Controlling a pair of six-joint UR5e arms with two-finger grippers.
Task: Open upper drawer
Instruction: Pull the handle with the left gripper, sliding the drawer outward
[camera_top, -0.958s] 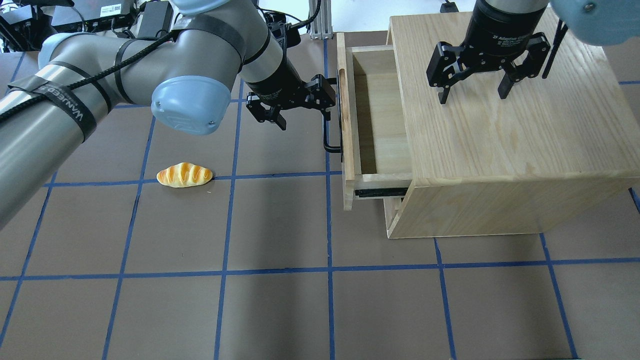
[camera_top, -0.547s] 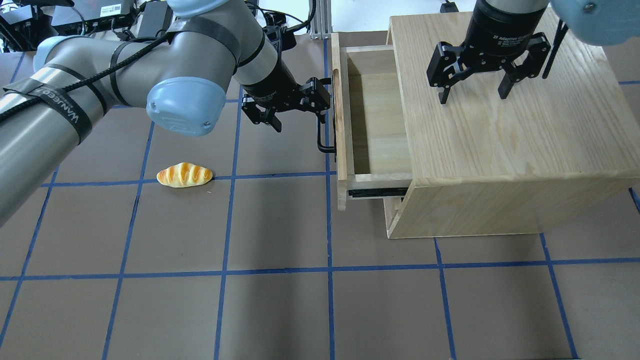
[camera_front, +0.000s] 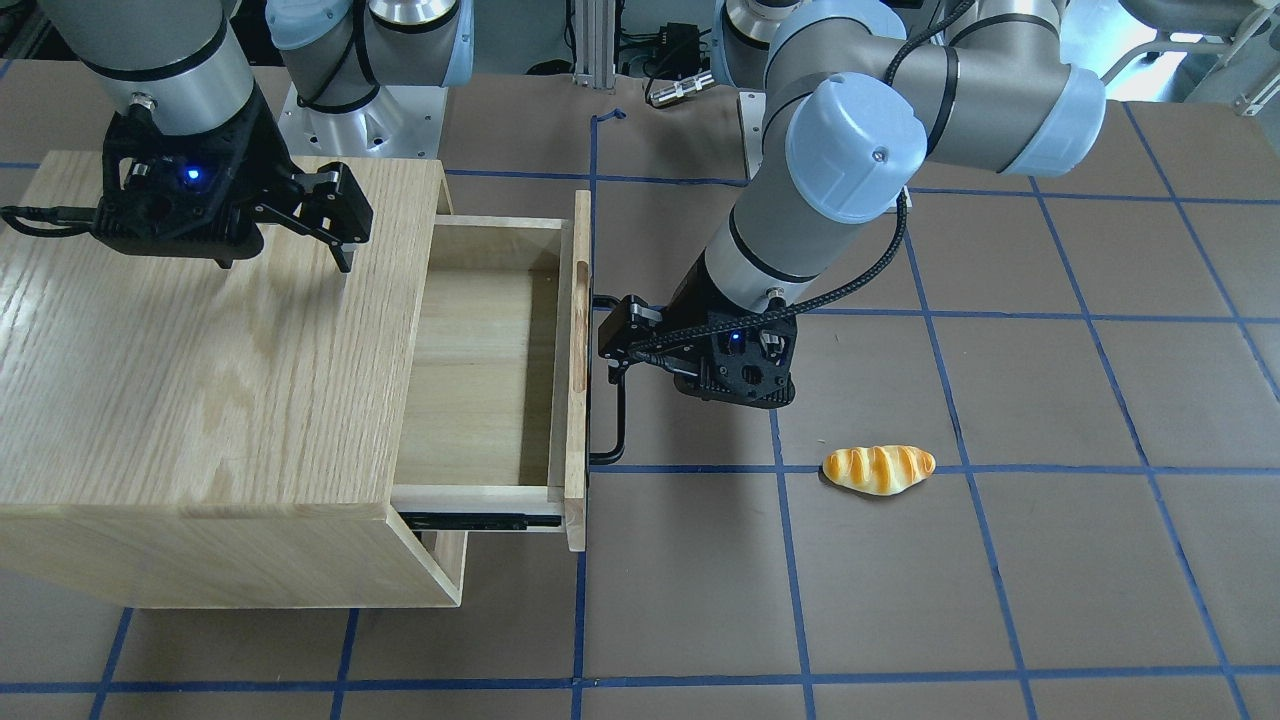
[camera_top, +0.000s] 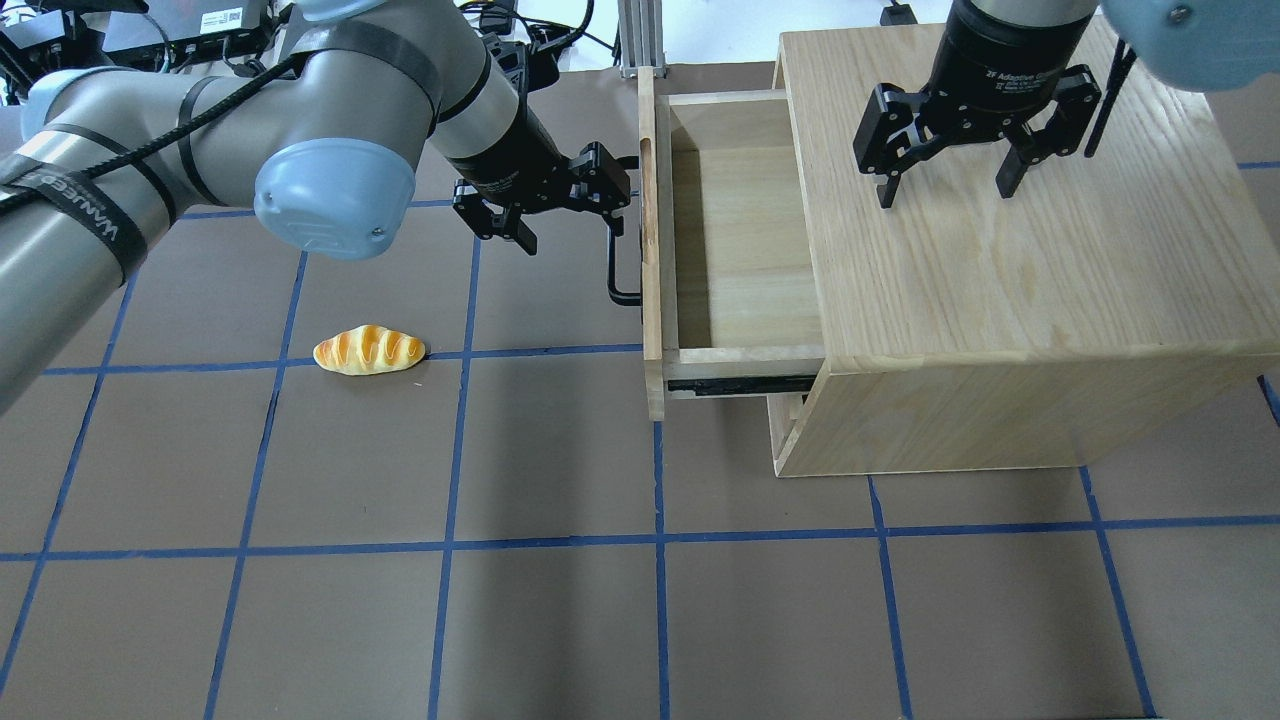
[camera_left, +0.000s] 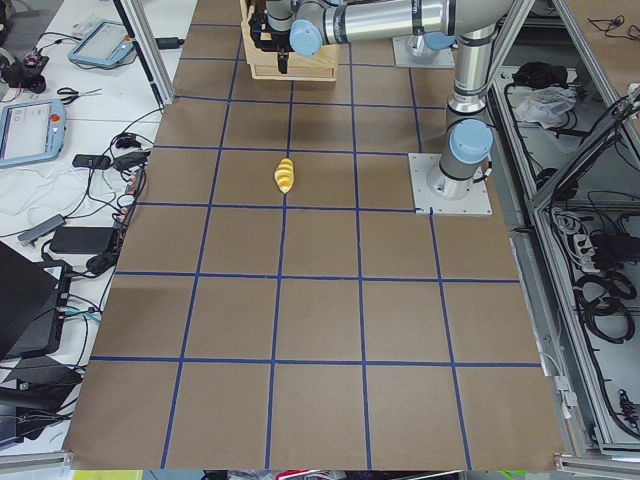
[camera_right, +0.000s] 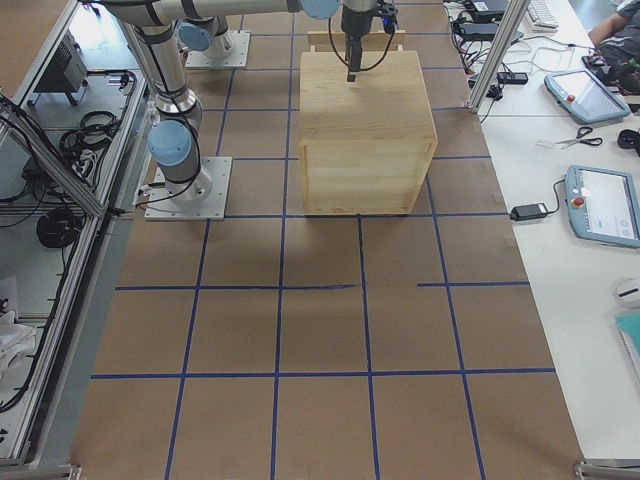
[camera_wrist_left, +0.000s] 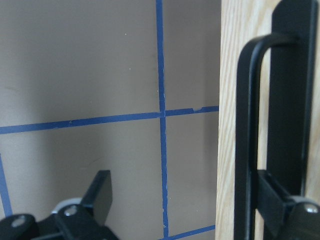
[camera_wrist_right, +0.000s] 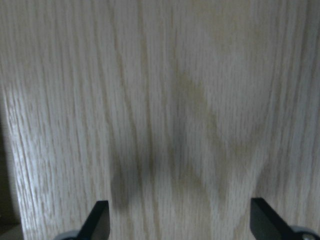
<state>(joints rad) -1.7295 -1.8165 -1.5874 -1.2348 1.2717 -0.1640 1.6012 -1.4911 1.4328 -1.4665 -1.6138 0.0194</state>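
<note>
Hooks bar handle (camera_top: 613, 262) with one finger (camera_wrist_left: 272, 192) of spread left end effector (camera_top: 570, 215) to drag upper drawer (camera_top: 740, 250), already well out of cabinet (camera_top: 1050, 280); pins cabinet with unclenched right end effector (camera_top: 947, 192) against sliding

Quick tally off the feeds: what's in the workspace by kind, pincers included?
Oak cabinet: 1
Upper drawer: 1
Bread roll: 1
Pincers: 2 (left pincer, right pincer)
Total: 5

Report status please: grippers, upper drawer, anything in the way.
Left gripper open, one finger hooked behind handle. Right gripper open over cabinet top. Upper drawer pulled well out. Bread roll lying apart from drawer.
</note>
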